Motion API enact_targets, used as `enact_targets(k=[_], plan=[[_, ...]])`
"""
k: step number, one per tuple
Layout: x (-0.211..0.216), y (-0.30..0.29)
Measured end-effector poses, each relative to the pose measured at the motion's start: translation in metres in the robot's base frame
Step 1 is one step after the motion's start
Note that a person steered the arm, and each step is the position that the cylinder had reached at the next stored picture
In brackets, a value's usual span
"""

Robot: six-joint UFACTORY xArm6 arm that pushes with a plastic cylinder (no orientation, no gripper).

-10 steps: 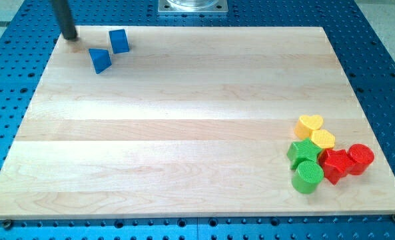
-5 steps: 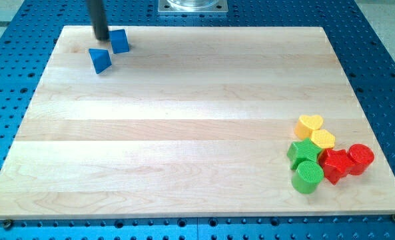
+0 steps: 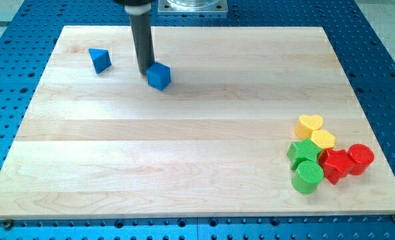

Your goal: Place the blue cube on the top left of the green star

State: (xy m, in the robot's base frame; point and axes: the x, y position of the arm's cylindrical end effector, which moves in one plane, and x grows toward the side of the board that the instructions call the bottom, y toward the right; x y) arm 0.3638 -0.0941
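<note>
The blue cube (image 3: 159,76) lies on the wooden board (image 3: 184,147) in the upper left part. My tip (image 3: 144,71) stands right against the cube's upper left side. The green star (image 3: 304,153) lies far off at the view's lower right, in a cluster of blocks.
A blue triangular block (image 3: 100,60) lies at the view's upper left. Around the green star are a yellow heart (image 3: 310,123), a yellow hexagon block (image 3: 323,139), a green cylinder (image 3: 307,177), a red star-like block (image 3: 336,165) and a red cylinder (image 3: 361,158).
My tip has moved right and down from the board's top left corner. It has pushed the blue cube down and to the right, away from the blue triangular block.
</note>
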Motion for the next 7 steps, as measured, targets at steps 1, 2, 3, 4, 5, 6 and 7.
enact_targets(k=[1,2,3,4,5,6,7], plan=[[0.042,0.000],[0.031,0.003],[0.000,0.012],[0.027,0.068],[0.090,0.148],[0.089,0.167],[0.075,0.169]])
